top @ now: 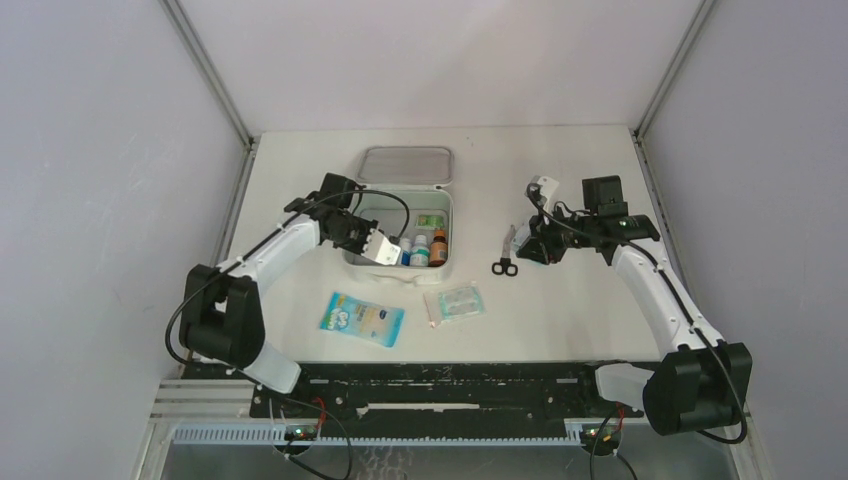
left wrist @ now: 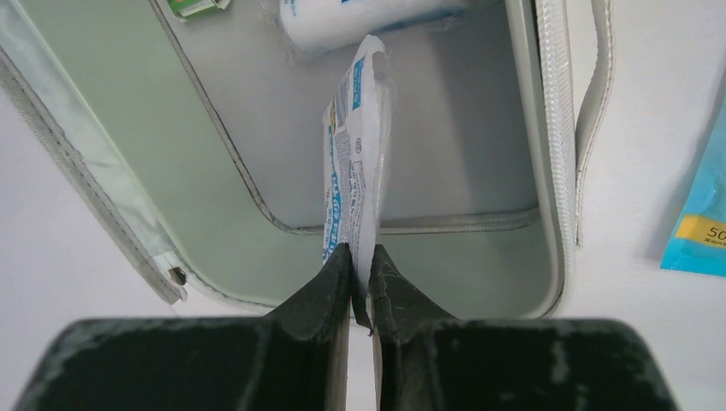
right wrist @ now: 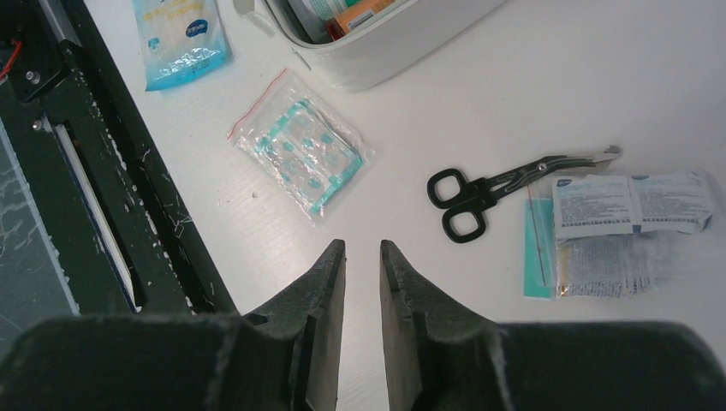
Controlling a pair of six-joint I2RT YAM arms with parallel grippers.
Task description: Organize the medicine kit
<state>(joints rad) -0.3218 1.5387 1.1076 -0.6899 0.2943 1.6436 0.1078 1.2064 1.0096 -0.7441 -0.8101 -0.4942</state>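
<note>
Left gripper [left wrist: 360,257] is pinching a flat white-and-blue printed sachet [left wrist: 351,163] over the white soft zip medicine kit [left wrist: 548,128]; lower inside before releasing. Right gripper [right wrist: 362,248] is hovering narrowed, empty.

The medicine kit [left wrist: 120,128] is cropped at top, the blue packet [left wrist: 700,214] at right; print on the sachet [left wrist: 351,171] cannot be read.

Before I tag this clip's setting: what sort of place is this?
Probably a robotics lab test cell: a table boxed in by plain panels, a left arm and right arm bolted at its near edge, and an open kit.
</note>
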